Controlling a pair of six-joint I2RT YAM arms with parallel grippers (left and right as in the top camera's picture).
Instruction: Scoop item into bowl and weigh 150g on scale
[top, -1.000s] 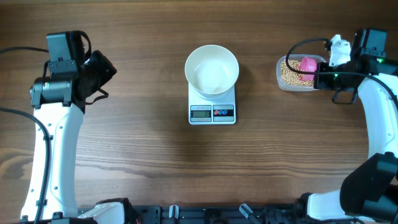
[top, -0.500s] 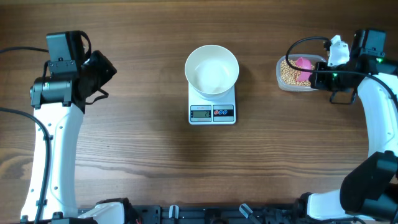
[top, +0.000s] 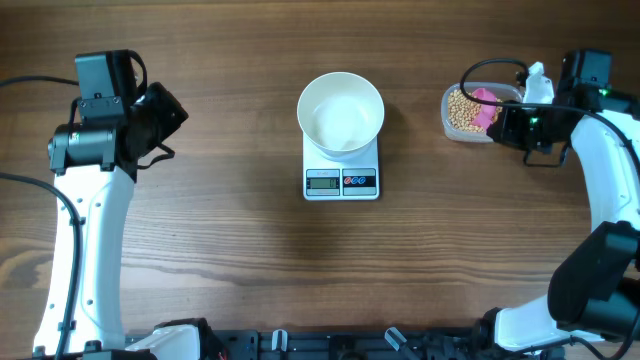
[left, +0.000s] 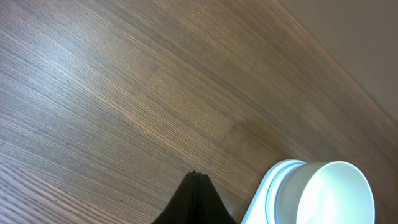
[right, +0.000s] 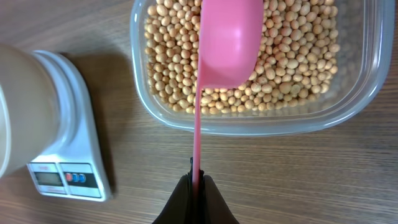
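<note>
Beans (right: 298, 62) in tub (right: 368, 81) under pink scoop (right: 230, 37), right hand (right: 196, 182) tight on its handle, left hand (left: 196, 177) closed

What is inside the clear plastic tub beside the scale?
Many small tan beans fill the tub. A pink scoop, its handle held in the right gripper, is over them. The beans under its cup and the tub's floor are covered.

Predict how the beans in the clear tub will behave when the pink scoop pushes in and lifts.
The beans are small, round and loose, so they probably roll aside around the pink scoop. Heaped loads would likely shed some.
</note>
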